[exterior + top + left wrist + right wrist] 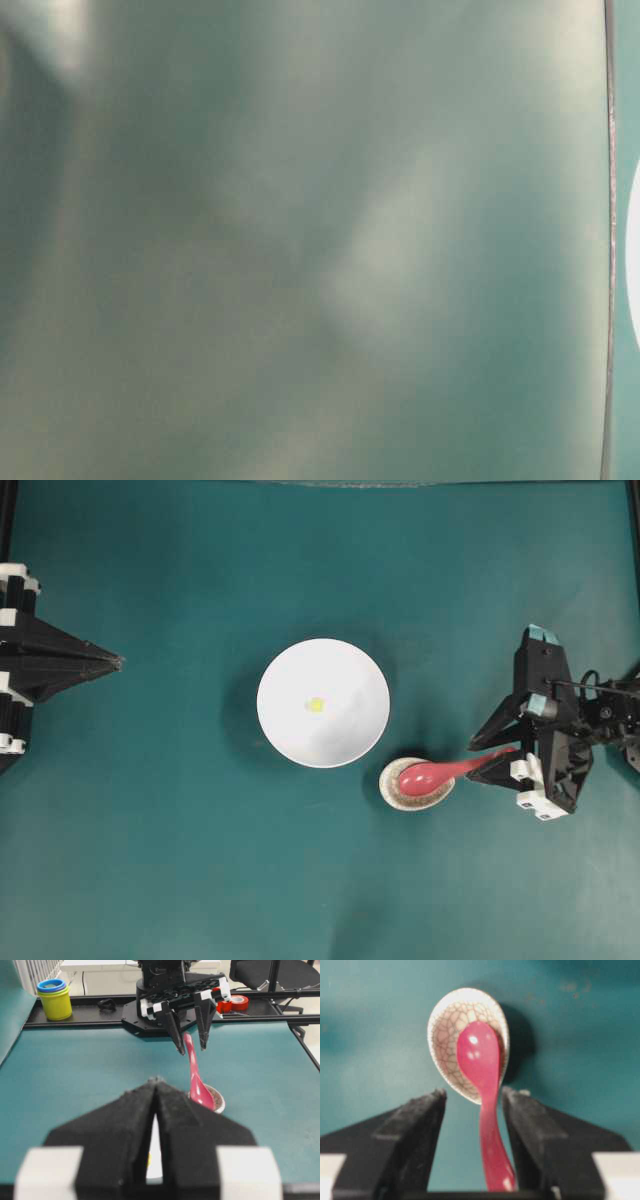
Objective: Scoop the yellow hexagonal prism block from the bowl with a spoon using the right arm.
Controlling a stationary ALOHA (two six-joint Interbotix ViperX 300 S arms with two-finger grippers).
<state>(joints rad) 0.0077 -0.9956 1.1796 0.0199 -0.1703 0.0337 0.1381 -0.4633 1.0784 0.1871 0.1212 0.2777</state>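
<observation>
We see the round glossy white bowl at mid-table on the teal tabletop, with the tiny bright yellow hexagonal block lying near its centre, alone in the dish. Just beside the bowl's lower-right rim sits the small speckled grey-beige oval spoon rest; whether the two dishes touch we cannot tell. The glossy pinkish-red soup spoon lies with its scoop in the rest and its handle running out to the right, rising toward the black right gripper with white fittings and a teal tip. So the block is left of and above the scoop in the overhead view, inside the bowl, apart from the spoon with the bowl rim between them. In the right wrist view the right gripper's jaws stand apart, one on each side of the handle; there is a gap on the left side, while the right finger is very close to the handle and we cannot tell if it touches. The left wrist view shows the same: fingers straddling the raised handle end, spread apart. The black left gripper with plain pointed jaws sits at the left edge, well apart from the bowl, its jaws pressed together on nothing. The table-level view is a blurred grey-green wash, nothing readable.
</observation>
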